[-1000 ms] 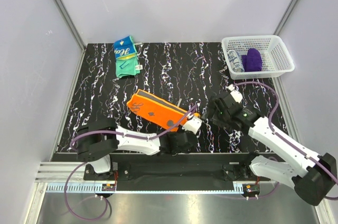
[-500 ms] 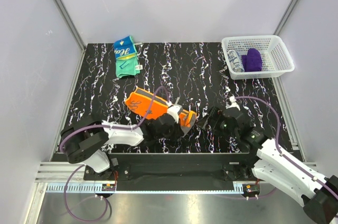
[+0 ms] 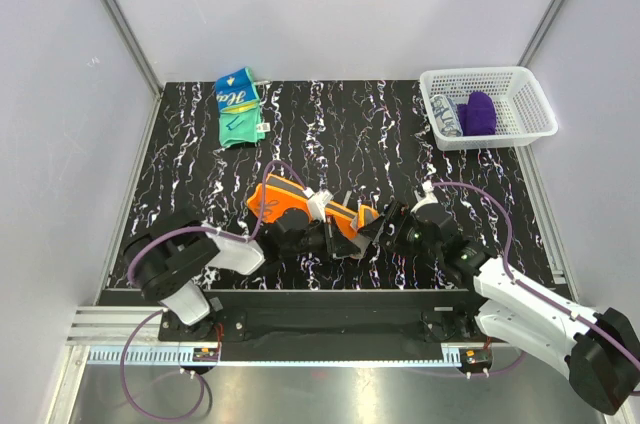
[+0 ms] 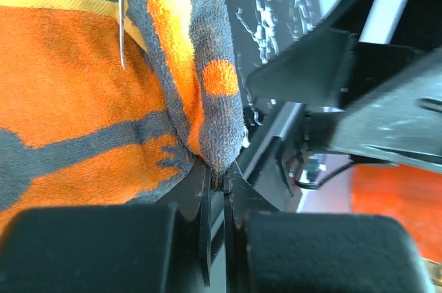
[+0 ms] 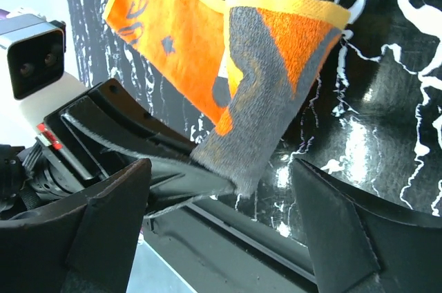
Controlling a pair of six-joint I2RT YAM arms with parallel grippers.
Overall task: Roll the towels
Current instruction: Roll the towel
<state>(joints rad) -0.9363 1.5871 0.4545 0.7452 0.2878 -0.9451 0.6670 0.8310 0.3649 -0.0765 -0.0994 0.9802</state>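
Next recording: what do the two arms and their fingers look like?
The left arm and right arm share white link shells and black joints. A purple cable runs along each. The fingers are black, flat and wedge-shaped. A white camera housing with two lenses sits at the left wrist.

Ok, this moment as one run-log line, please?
left tool: shut on orange towel | right tool: open around its folded end | teal towel: unrolled, untouched

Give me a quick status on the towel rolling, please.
Left gripper shut on the end of the orange towel, end folded over. Right gripper open, jaws either side of that fold. Teal towel at the far edge, not yet rolled.
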